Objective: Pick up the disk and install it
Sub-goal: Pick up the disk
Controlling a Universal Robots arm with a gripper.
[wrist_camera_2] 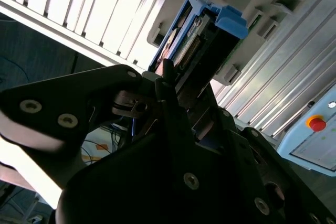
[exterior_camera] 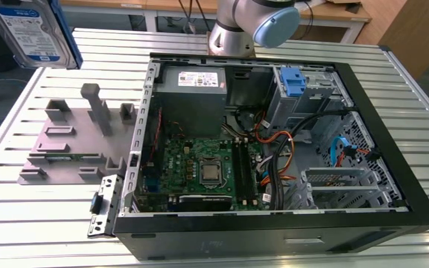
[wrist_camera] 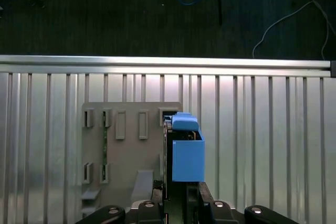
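While the tool (wrist_camera_2: 173, 85) grips the disk (wrist_camera_2: 202, 32) between its black fingers (wrist_camera_2: 167, 77), the drive hangs in the air, clear of the slatted metal counter (wrist_camera: 262, 129). In the second wrist view the fingers are narrowed onto the near end of the drive. Its blue side rails and connector edge point away from the tool.

In the first wrist view the disk (wrist_camera: 186, 153) projects edge-on from the tool (wrist_camera: 181, 200), with a blue rail turned toward the camera. Behind it a grey fixture (wrist_camera: 126, 145) with raised holders lies flat on the counter.

In the exterior view the disk (exterior_camera: 32, 30) sits in the upper corner on the exterior view's left. Its white-and-blue label faces the camera, and it is raised above the counter's far edge. The grey fixture (exterior_camera: 80, 139) is below it on the counter, and the drive is well apart from the open computer case (exterior_camera: 274, 234) on the exterior view's right.

The case lies with its side off, showing the green motherboard (exterior_camera: 207, 167). A grey power-supply box (exterior_camera: 196, 84) with a white sticker sits at the far end. A tall blue clip (exterior_camera: 292, 81) stands in the bay beside it. The arm (exterior_camera: 248, 25) rises just behind the case.
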